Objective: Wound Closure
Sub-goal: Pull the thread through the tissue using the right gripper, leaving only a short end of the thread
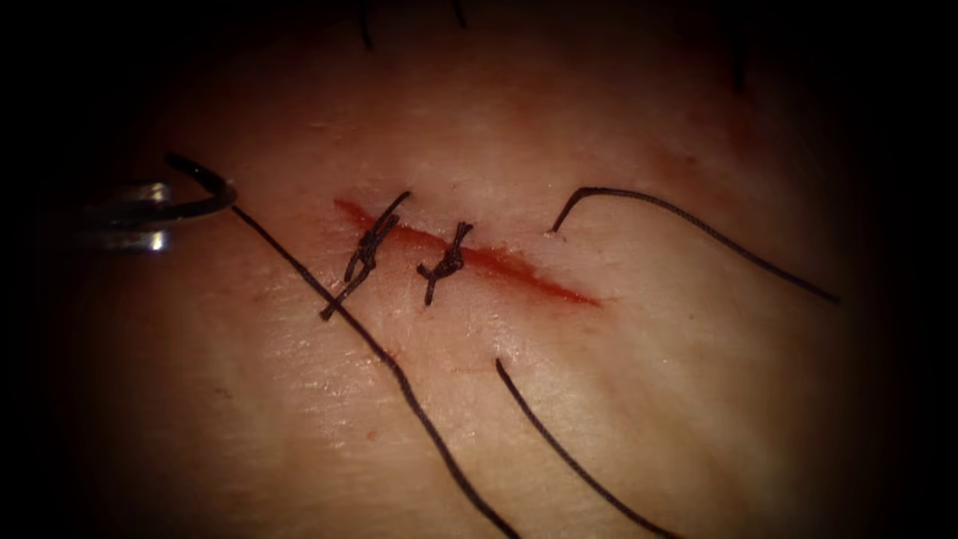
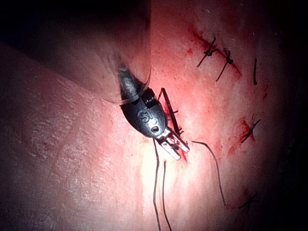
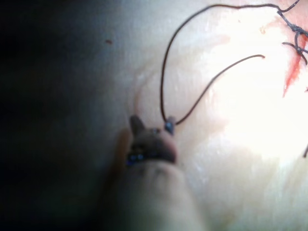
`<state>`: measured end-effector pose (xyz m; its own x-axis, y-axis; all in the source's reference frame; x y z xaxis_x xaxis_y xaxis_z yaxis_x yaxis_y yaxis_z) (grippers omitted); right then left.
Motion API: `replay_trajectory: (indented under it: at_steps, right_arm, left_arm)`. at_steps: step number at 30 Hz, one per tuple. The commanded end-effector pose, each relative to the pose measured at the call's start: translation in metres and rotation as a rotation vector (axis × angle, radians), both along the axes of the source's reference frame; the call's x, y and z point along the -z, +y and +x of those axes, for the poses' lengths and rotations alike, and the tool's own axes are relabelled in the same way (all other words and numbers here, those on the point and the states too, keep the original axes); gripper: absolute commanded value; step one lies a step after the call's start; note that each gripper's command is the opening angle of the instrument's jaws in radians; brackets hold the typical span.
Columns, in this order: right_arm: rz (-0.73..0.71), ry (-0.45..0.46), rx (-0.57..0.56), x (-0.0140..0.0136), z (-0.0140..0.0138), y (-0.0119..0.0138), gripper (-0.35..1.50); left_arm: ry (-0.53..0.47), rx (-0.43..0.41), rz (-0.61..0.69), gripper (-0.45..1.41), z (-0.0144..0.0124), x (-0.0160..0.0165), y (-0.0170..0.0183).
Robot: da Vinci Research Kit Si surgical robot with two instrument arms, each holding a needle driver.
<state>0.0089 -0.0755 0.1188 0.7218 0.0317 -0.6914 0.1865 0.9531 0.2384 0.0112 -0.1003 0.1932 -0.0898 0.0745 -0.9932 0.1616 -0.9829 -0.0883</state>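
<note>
Tissue (image 1: 619, 399) has a cut (image 1: 519, 268) with two knots on it. Left tool (image 2: 177, 150), far left of the cut: fingers closed on the needle (image 1: 205, 203), which is out of the tissue; grip spot unclear. Right tool (image 3: 153, 122): fingers spread, thread (image 3: 163, 72) touching one.

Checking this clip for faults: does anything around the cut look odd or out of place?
Nothing damaged. The cut lies open right of its two knots, with red fluid in it. The needle lies left of it, outside the tissue. The left tool holds the needle and the right tool holds nothing.
</note>
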Motion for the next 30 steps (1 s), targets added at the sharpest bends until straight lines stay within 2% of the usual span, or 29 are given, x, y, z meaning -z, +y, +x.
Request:
replay_trajectory:
  at_steps: [1,3,6,9,11,13,15,17,20,22,25,30]
  right_arm:
    - [0.006,-0.004,0.001,-0.0012,-0.0007,0.0014,1.35]
    - [0.012,-0.008,-0.001,-0.0017,-0.0018,0.0027,1.40]
    - [0.026,0.015,-0.012,-0.0024,-0.0032,0.0049,1.36]
    - [0.123,0.137,-0.120,-0.0029,-0.0047,0.0073,1.45]
    - [0.172,0.300,-0.195,-0.0030,-0.0063,0.0086,1.38]
    - [0.196,0.335,-0.216,-0.0029,-0.0070,0.0100,1.28]
    - [0.193,0.318,-0.237,-0.0028,-0.0066,0.0115,1.25]
    - [0.183,0.302,-0.288,-0.0028,-0.0052,0.0131,1.25]
    - [0.123,0.330,-0.334,-0.0036,-0.0024,0.0148,1.25]
    - [0.076,0.340,-0.331,-0.0046,-0.0003,0.0153,1.21]
    - [-0.027,0.359,-0.323,-0.0079,0.0061,0.0159,1.19]
    - [-0.109,0.375,-0.313,-0.0112,0.0111,0.0158,1.14]
  left_arm:
    - [0.006,0.000,0.001,-0.45,-0.0005,-0.0006,-0.0006]
    - [0.010,-0.001,0.001,-0.45,-0.0005,-0.0006,-0.0006]
    - [0.013,0.002,0.000,-0.45,-0.0004,-0.0006,-0.0005]
    - [0.022,0.008,-0.002,-0.45,-0.0003,-0.0007,-0.0005]
    - [0.023,0.008,-0.003,-0.45,0.0000,-0.0008,-0.0005]
    - [0.025,0.009,-0.004,-0.45,0.0001,-0.0009,-0.0005]
    - [0.026,0.010,-0.004,-0.45,0.0000,-0.0010,-0.0004]
    - [0.027,0.012,-0.004,-0.45,-0.0003,-0.0010,-0.0004]
    - [0.030,0.017,-0.006,-0.45,-0.0008,-0.0011,-0.0006]
    - [0.033,0.017,-0.007,-0.45,-0.0011,-0.0012,-0.0008]
    - [0.035,0.021,-0.006,-0.45,-0.0018,-0.0012,-0.0005]
    - [0.031,0.017,-0.004,-0.45,-0.0027,-0.0012,-0.0005]
